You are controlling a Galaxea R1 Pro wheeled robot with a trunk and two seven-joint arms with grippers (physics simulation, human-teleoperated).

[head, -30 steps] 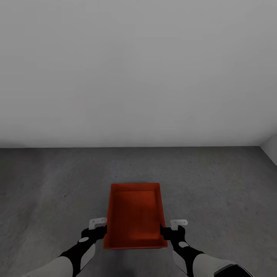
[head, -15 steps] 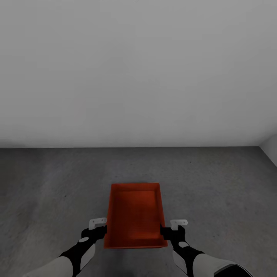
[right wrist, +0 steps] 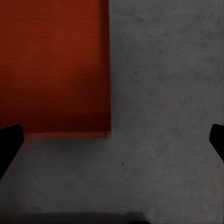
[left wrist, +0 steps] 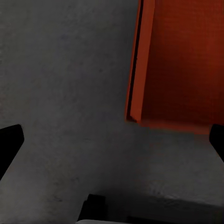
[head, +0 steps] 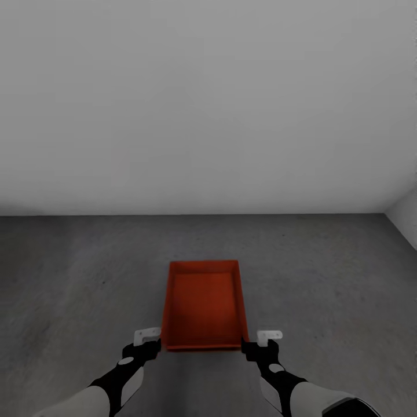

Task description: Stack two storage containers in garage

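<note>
Two red-orange storage containers (head: 204, 306), one stacked on the other, lie in the lower middle of the head view on the dark grey mottled concrete floor (head: 324, 272) of the garage, open side up, with the plain white wall (head: 208, 104) across the upper half of the frame and a corner of a side wall at the right edge. The stack's long axis runs straight away from the robot, up the picture, and its near short wall sits just above the two grippers. The left gripper (head: 145, 347) is at the stack's lower left corner and the right gripper (head: 260, 347) at its lower right corner, one to each side and about equally near, so neither arm has the advantage. In the left wrist view the stack's corner (left wrist: 140, 114) shows with bare concrete around it, and the dark fingertips (left wrist: 9, 140) stand far apart at the frame edges with nothing between them; the right wrist view shows the same, the stack's near corner (right wrist: 105, 133) lying apart from the widely spread fingertips (right wrist: 9, 140). Both grippers are therefore spread and empty, and the upper container appears to rest on the other one, free of them. By my reading, this bin is the top of the finished stack, and the coming move turns on the arms backing straight off along that long axis without nudging its near end.
</note>
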